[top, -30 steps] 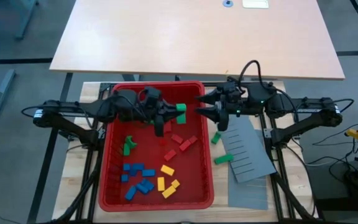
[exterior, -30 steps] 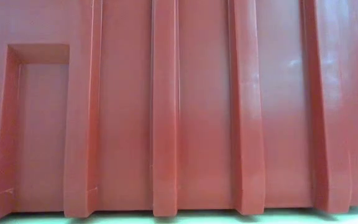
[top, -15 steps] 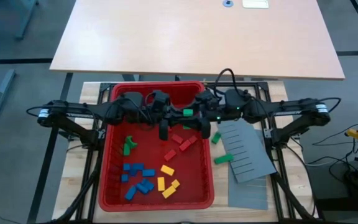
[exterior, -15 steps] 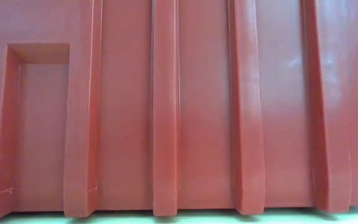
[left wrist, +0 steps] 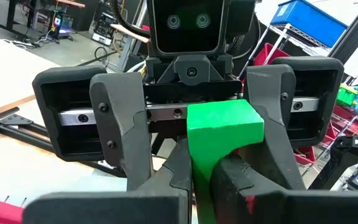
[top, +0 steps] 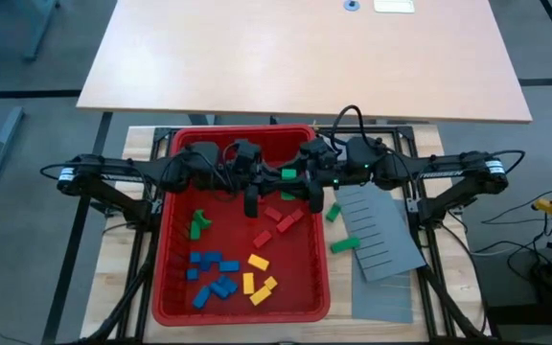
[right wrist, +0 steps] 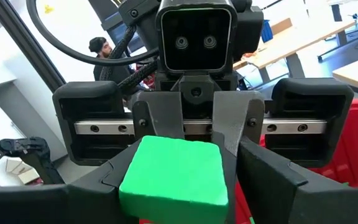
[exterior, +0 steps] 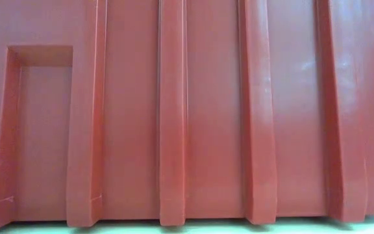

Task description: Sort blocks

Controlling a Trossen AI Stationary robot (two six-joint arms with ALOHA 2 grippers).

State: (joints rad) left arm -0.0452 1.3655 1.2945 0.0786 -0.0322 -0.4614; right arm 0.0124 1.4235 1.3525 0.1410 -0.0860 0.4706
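Both arms (top: pixel 113 172) are matte black, built of slim jointed links with loose black cables looping over the wrists. A small green light glows on the right arm (top: pixel 448 172). Each gripper body (right wrist: pixel 194 93) is a blocky black housing with a silver screwed rail, two round lenses above, and thick dark fingers (left wrist: pixel 120 124).

A large red bin (top: pixel 166 278) sits at centre frame, grey slotted panels (top: pixel 379 235) to its right, a pale tabletop (top: pixel 305 57) across the upper frame.
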